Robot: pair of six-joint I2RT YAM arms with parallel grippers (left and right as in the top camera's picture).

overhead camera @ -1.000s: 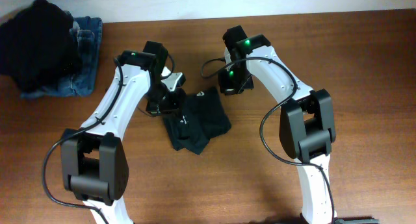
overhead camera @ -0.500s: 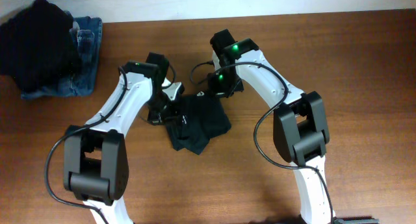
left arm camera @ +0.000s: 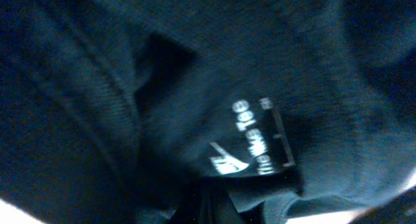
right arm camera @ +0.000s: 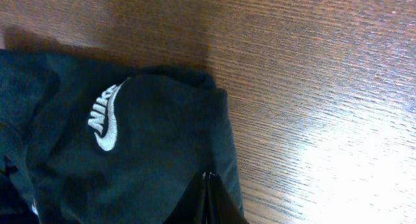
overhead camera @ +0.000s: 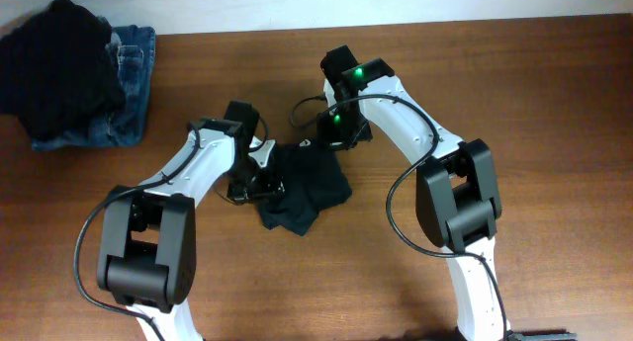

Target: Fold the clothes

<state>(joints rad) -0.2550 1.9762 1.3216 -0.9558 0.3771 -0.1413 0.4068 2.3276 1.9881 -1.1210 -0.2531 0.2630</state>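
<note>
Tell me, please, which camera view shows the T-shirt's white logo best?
The right wrist view: the white logo on the T-shirt is close and sharp. Overhead shows a tiny speck; the left wrist shows only the neck label.

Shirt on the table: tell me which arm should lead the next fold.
Right, probably. The right hand is shut over the shirt near its edge beside the logo, with bare table alongside to pull across. The left hand sits buried in bunched cloth at the neck label, a poor start.
</note>
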